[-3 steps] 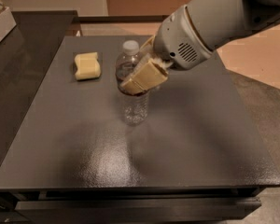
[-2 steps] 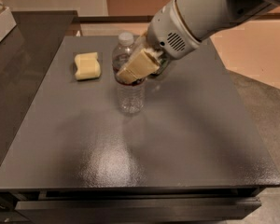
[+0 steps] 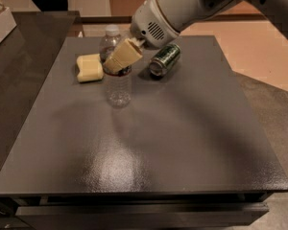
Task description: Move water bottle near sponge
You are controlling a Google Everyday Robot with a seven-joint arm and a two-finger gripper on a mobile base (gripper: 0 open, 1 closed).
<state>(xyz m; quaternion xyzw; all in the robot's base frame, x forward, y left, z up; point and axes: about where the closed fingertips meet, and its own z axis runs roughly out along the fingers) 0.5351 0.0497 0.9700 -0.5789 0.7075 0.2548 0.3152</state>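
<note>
Item: water bottle, small, clear plastic, white cap, dark label band at mid-height; it stands upright in the upper left-centre of the frame on the dark grey table, just right of the sponge and near it but not touching. Whether its base rests on the surface or hangs just above cannot be told. Item: gripper, cream-fingered, reaching down from the upper right and pinching the bottle across the label band. Item: green can, lying on its side to the right (not part of the job). Handling notes: the bottle looks light, thin-walled and smooth, likely to dent or slip under a hard squeeze and easy to tip; the labelled waist seems the best place to hold, as it is stiffer and less slick than bare plastic.
</note>
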